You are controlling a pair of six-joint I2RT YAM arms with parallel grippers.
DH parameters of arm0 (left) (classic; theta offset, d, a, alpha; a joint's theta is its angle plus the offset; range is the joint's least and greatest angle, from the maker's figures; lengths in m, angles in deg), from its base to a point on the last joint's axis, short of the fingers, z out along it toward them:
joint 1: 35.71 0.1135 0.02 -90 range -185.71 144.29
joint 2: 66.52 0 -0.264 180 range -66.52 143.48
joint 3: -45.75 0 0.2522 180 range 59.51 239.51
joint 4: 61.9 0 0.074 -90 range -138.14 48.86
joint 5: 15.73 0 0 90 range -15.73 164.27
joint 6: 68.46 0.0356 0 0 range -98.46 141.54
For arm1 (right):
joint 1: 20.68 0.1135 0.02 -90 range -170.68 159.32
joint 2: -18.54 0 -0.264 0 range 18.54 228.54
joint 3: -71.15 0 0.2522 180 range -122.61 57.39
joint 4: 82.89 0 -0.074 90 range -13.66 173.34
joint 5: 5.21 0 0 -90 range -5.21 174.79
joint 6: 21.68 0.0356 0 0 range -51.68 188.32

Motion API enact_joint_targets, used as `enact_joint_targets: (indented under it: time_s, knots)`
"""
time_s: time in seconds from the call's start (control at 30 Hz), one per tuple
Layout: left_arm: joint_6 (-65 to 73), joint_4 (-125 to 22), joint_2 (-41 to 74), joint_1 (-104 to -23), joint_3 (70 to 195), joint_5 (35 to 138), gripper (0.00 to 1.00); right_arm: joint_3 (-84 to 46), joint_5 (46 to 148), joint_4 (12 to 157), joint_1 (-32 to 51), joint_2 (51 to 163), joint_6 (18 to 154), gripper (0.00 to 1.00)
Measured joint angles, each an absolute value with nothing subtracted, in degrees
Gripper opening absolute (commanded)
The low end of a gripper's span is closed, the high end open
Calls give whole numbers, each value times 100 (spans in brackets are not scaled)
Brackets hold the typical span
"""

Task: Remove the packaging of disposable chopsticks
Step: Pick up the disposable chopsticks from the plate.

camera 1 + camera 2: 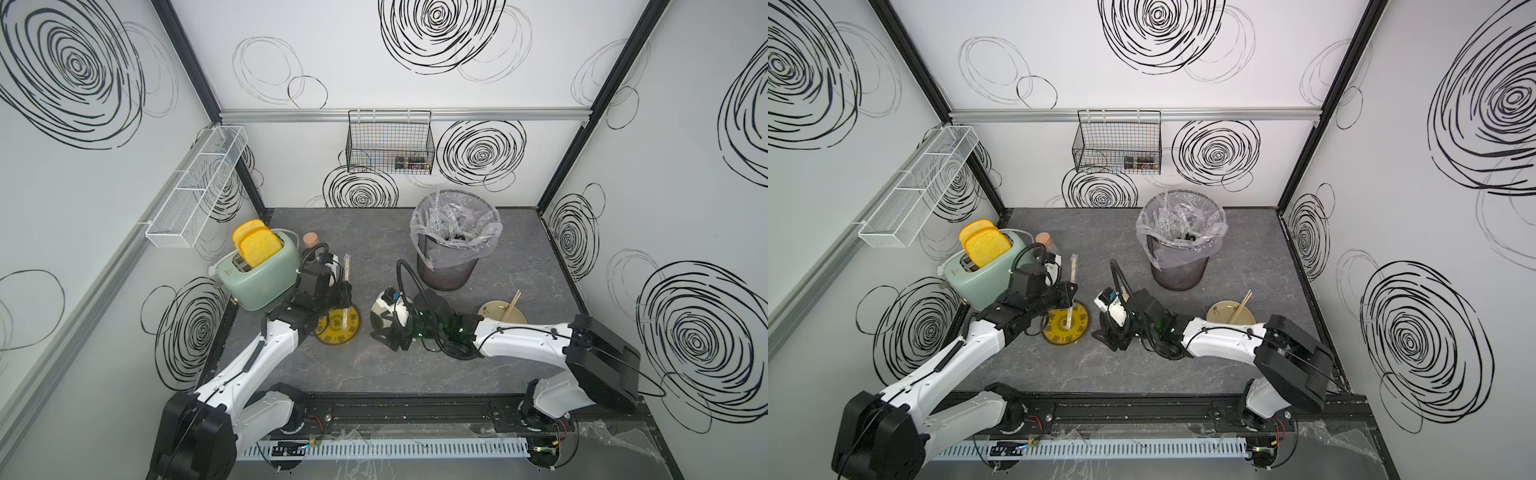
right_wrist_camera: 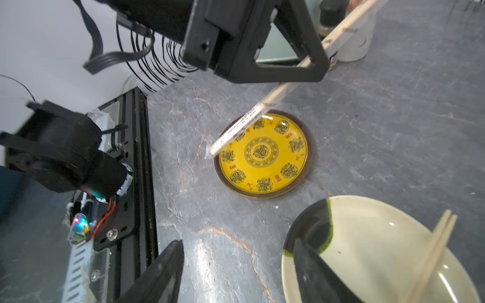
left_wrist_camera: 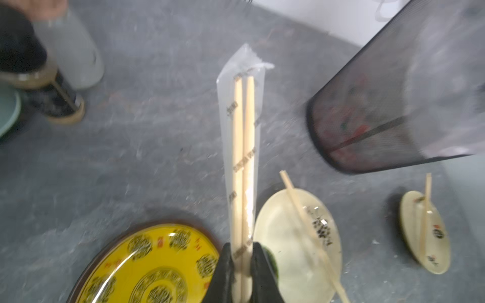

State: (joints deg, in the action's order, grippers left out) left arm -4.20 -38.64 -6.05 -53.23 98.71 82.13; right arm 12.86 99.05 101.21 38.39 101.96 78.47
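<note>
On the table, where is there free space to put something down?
Free: the wide strip between the yellow plate and the front rail; the patch between the bottle and the bin; the corner between the bin and the right wall. Crowded: from the yellow plate to the pale plate, under both arms.

Bright, even light; wrist views blurred

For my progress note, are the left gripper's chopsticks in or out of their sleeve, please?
In: the left gripper pinches the chopsticks through a clear sleeve reaching past their tips.

Packaging (image 3: 242, 126) — blurred, lower end cropped
</note>
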Motion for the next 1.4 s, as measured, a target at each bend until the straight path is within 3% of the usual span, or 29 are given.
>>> enact_joint_targets:
  time_s: [0.23,0.37,1.0,1.4]
  knots:
    - [-289,-4902,-505,-5234,10583,9157,0,914,10264,9708,2751,8924,8369,70]
    - [-291,-5597,-253,-5131,10815,9789,0,741,10482,9634,2283,8743,8525,71]
    - [-1685,-8273,-238,-4678,9888,11424,0,-378,11621,10128,2296,10509,9161,71]
    - [-1991,-8607,-164,-4678,9825,11579,0,-472,11958,10648,2534,10756,9633,64]
